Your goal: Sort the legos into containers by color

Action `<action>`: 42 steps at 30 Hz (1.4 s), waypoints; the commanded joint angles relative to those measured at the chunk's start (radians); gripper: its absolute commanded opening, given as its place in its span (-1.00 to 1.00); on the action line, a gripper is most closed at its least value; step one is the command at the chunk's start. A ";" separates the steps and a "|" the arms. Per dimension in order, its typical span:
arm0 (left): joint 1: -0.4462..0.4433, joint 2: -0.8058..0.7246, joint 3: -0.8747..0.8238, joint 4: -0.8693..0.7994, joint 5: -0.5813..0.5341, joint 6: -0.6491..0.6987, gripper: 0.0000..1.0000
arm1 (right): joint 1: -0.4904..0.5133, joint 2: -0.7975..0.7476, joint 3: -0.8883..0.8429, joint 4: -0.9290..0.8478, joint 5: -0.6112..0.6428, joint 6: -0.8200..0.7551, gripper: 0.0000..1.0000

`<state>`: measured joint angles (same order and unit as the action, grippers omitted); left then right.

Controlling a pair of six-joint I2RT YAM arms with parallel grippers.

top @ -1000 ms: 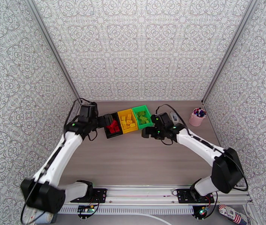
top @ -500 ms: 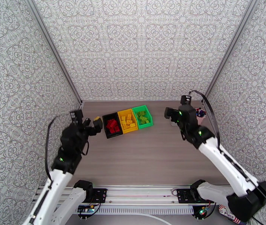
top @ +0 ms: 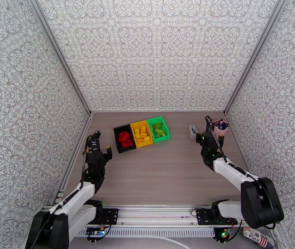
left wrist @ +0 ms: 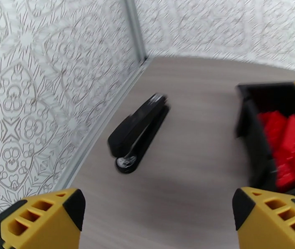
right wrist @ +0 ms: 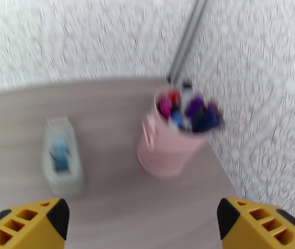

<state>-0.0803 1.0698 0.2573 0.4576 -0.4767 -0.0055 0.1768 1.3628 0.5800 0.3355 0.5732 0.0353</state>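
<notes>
Red studded legos (left wrist: 286,142) in black bin (left wrist: 253,133)

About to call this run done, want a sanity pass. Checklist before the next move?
1. Left claw open, empty: ok.
2. Right claw open, empty: ok.
3. Red legos in black bin: ok.
4. Yellow legos in yellow bin, green legos in green bin: ok.
5. Stapler apart from black bin: ok.
6. Stray legos on table: none seen, ok.
</notes>
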 commanded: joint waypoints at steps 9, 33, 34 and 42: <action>0.070 0.322 0.031 0.470 0.228 0.017 0.99 | -0.095 0.113 -0.138 0.399 -0.249 0.023 0.98; 0.127 0.473 0.108 0.469 0.262 -0.034 0.99 | -0.111 0.159 -0.218 0.588 -0.317 0.008 0.98; 0.125 0.473 0.110 0.469 0.260 -0.034 0.99 | -0.112 0.159 -0.218 0.588 -0.317 0.007 0.98; 0.115 0.475 0.111 0.470 0.232 -0.028 0.99 | -0.112 0.159 -0.218 0.588 -0.317 0.008 0.98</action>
<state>0.0410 1.5570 0.3603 0.9424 -0.2321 -0.0250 0.0723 1.5223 0.3534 0.9119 0.2714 0.0368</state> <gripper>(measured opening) 0.994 0.989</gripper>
